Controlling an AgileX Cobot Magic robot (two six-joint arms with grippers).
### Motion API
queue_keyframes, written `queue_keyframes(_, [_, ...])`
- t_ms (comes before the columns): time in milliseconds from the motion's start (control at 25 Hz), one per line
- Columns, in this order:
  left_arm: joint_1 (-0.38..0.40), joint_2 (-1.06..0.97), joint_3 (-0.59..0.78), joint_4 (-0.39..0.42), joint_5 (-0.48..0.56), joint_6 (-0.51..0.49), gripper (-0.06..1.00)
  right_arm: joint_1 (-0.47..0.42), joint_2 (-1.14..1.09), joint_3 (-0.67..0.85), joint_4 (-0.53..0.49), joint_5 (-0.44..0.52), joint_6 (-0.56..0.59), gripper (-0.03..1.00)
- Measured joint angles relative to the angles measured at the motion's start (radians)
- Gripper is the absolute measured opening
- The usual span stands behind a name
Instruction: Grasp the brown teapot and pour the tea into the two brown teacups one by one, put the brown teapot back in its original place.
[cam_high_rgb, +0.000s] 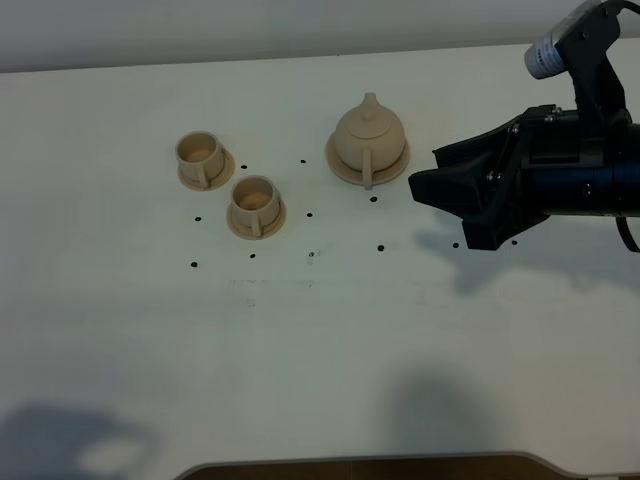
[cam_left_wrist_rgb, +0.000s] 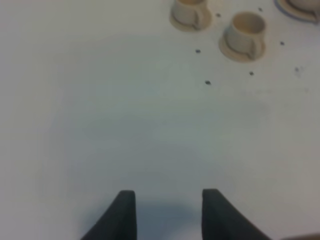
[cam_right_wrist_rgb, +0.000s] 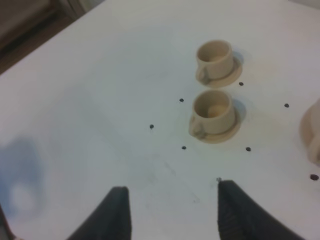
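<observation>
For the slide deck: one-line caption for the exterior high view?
Open right pincer beside the brown teapot, not touching; far teacup and near teacup sit left of it.

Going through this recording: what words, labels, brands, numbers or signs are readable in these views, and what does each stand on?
No text can be read in any view.
Pale band on the right arm: dark marks, too small and blurred to read.
Faint marks on the table: too faint to read, may not be writing.
Brown teapot and two brown teacups: no print visible.
</observation>
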Motion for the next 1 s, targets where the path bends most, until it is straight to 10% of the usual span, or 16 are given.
queue_keyframes(520, [0.043, -0.057, 0.000, -0.002, 0.000, -0.001, 0.34, 0.085, 0.194, -0.182, -0.050, 0.050, 0.122, 0.40])
queue_keyframes(1000, [0.044, -0.057, 0.000, -0.002, 0.000, -0.001, 0.34, 0.109, 0.509, -0.600, -0.711, 0.122, 0.984, 0.40])
